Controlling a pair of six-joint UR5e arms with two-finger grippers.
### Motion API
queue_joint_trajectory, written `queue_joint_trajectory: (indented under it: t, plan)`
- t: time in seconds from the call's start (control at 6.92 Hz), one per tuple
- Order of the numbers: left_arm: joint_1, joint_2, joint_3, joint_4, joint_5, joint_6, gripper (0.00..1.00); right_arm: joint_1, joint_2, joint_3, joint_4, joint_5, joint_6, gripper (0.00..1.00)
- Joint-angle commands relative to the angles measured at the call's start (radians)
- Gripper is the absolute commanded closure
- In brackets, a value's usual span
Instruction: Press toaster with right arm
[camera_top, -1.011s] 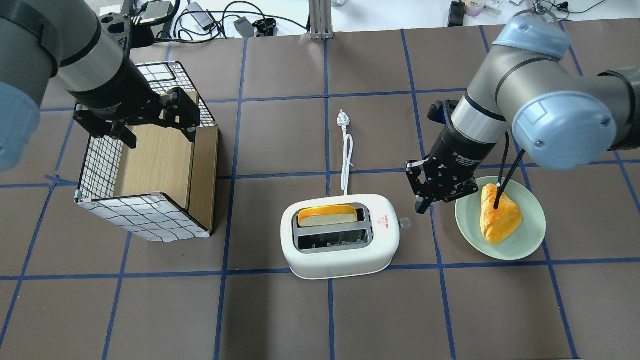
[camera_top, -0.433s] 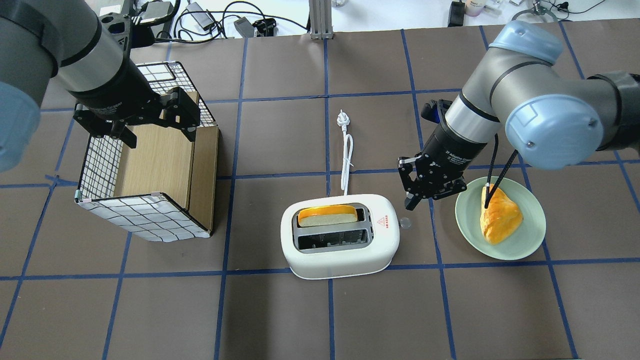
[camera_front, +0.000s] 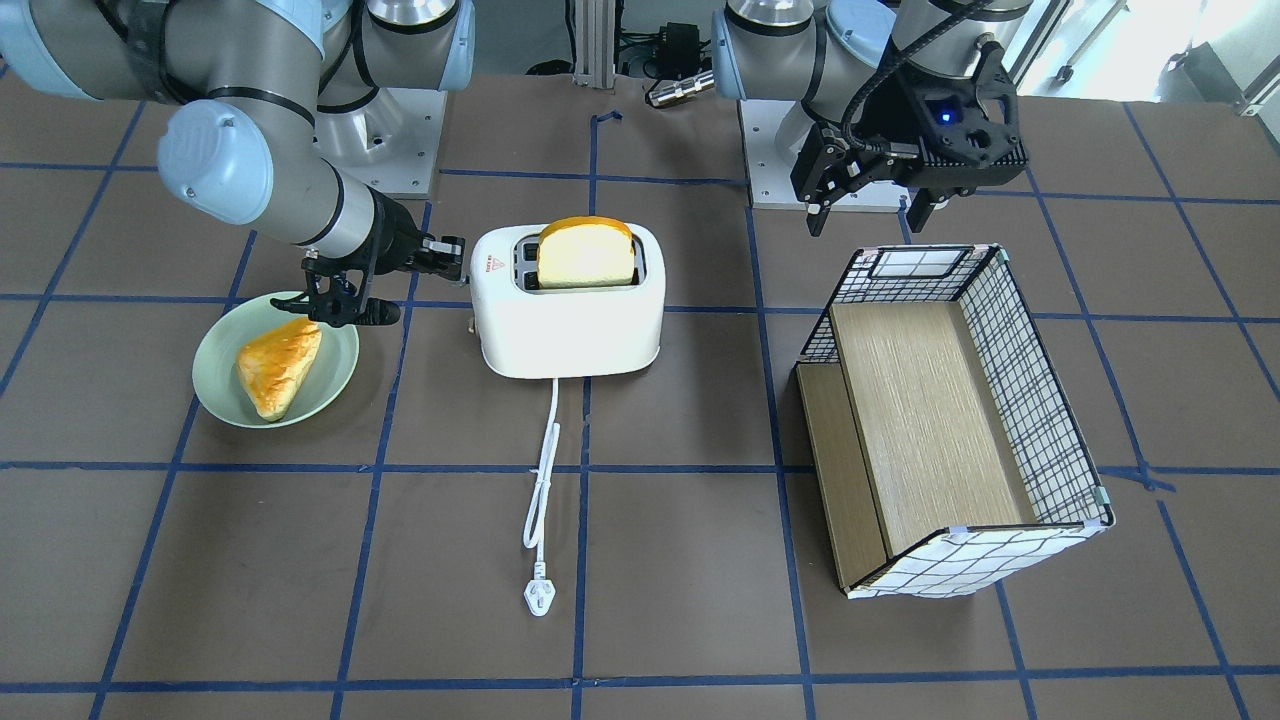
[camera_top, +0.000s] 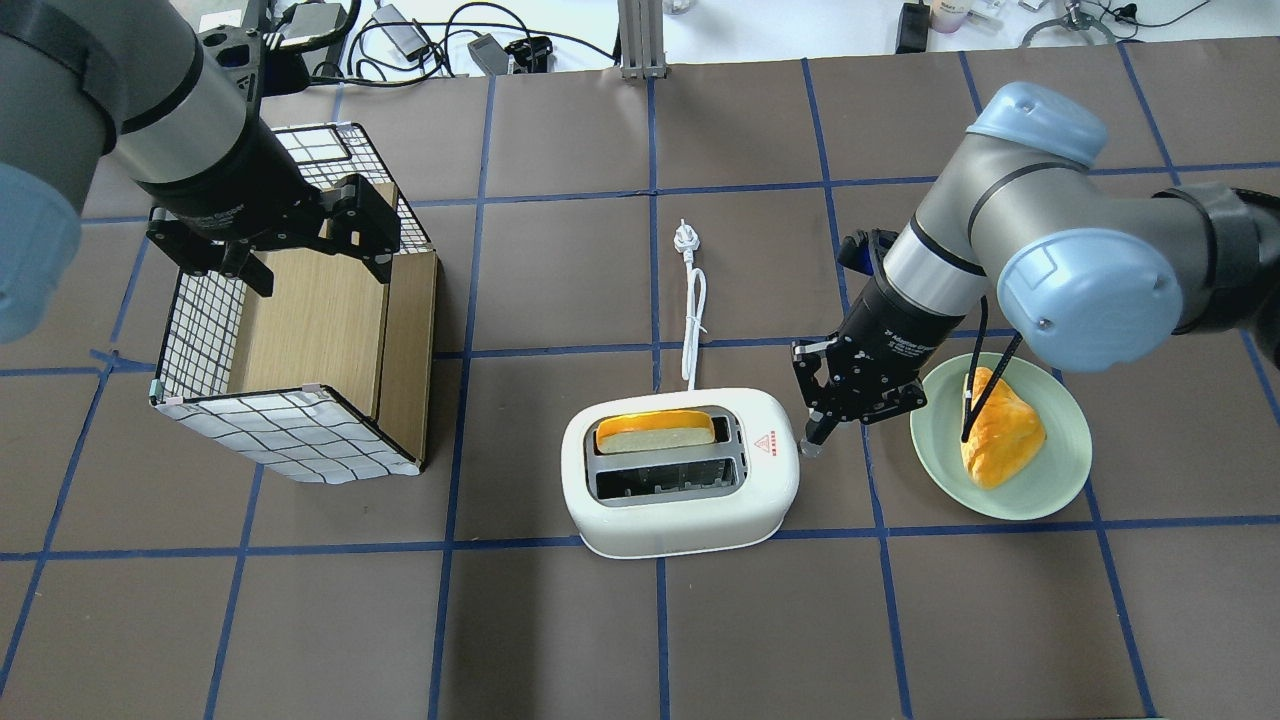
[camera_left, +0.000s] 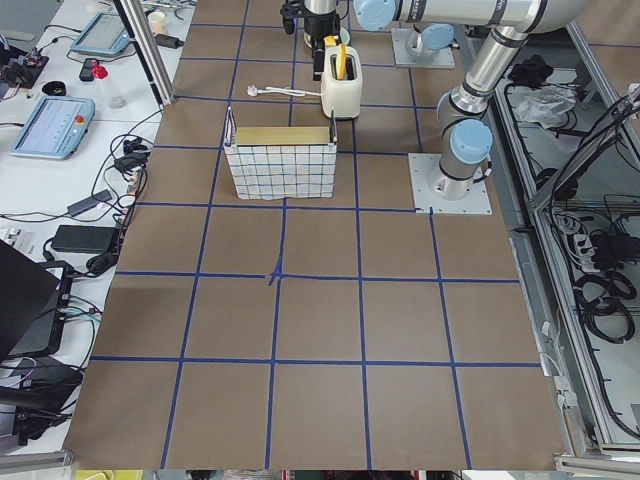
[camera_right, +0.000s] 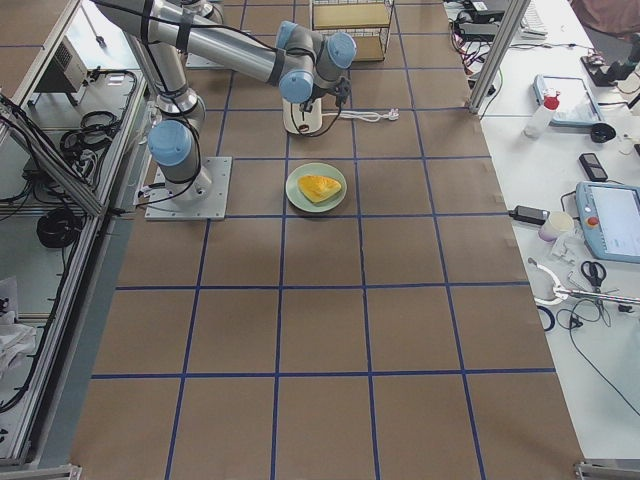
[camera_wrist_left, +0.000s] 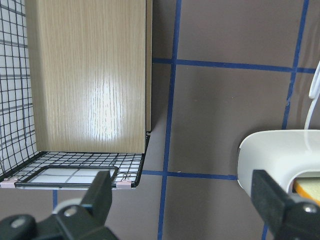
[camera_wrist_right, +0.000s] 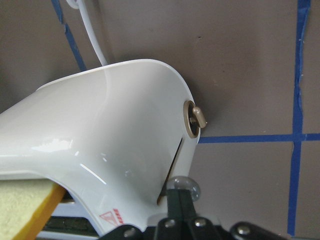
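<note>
The white toaster (camera_top: 680, 500) stands mid-table with a bread slice (camera_top: 655, 430) sticking up out of its far slot. Its clear lever knob (camera_wrist_right: 184, 186) is on the side facing the plate. My right gripper (camera_top: 812, 437) is shut and empty, with its fingertips right at the knob, as the right wrist view (camera_wrist_right: 179, 210) shows. From the front, the toaster (camera_front: 570, 320) has the right gripper (camera_front: 455, 246) at its side. My left gripper (camera_top: 320, 250) is open and hangs over the grid-patterned box (camera_top: 290, 420).
A green plate (camera_top: 1050, 495) with a yellow pastry (camera_top: 1005, 440) lies just right of my right gripper. The toaster's white cord and plug (camera_top: 684, 238) run away behind it. The box lies on its side at the left, its open side up.
My right gripper has moved left and down, from the plate's edge to the toaster's lever knob. The left arm, toaster and bread have not moved.
</note>
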Motion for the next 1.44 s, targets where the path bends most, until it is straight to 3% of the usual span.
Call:
queue_joint_trajectory:
  t: [0.0,1.3]
  plan:
    - [0.000,0.000,0.000,0.000,0.000,0.000,0.00,0.000,0.002,0.011,-0.031,0.001,0.002,1.00]
    - [0.000,0.000,0.000,0.000,0.000,0.000,0.00,0.000,0.060,0.062,-0.129,0.000,-0.009,1.00]
